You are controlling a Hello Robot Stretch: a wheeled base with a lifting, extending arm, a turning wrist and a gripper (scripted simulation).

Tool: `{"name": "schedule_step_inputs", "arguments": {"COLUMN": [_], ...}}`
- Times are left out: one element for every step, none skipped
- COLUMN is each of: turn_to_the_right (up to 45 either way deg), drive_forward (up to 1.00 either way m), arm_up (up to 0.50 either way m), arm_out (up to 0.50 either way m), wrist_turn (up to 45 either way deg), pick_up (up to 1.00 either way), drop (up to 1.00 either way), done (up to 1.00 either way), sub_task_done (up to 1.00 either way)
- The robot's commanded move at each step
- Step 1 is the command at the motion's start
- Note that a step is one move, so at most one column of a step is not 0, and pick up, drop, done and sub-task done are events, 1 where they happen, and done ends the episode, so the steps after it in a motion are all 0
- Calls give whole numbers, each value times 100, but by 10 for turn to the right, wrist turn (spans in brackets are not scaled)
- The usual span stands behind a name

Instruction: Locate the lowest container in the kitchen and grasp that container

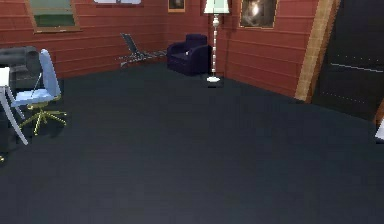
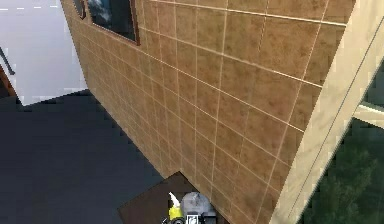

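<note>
Lamp (image 1: 216,6), armchair (image 1: 187,55) and office chair (image 1: 42,90) are set out for sitting, so this looks like no kitchen yet. At the foot of the tiled wall (image 2: 230,90) a dark table (image 2: 150,205) stands close, carrying a yellow-topped bottle (image 2: 175,210) and a grey lump (image 2: 195,206); either might be the container, I can't be sure. Whether the claw is apart or together I cannot tell

The forward view looks ahead and slightly down over dark floor (image 1: 190,150) to a far red wall (image 1: 100,45) at 12 o'clock, while the arm side view faces a tiled wall (image 2: 230,100) close up, sharing that floor at 8 o'clock.
</note>
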Motion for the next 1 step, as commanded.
{"name": "schedule_step_inputs", "arguments": {"turn_to_the_right": [0], "drive_forward": [0], "arm_up": [0], "arm_out": [0], "wrist_turn": [450], "pick_up": [0], "drop": [0], "done": [0], "sub_task_done": [0]}}
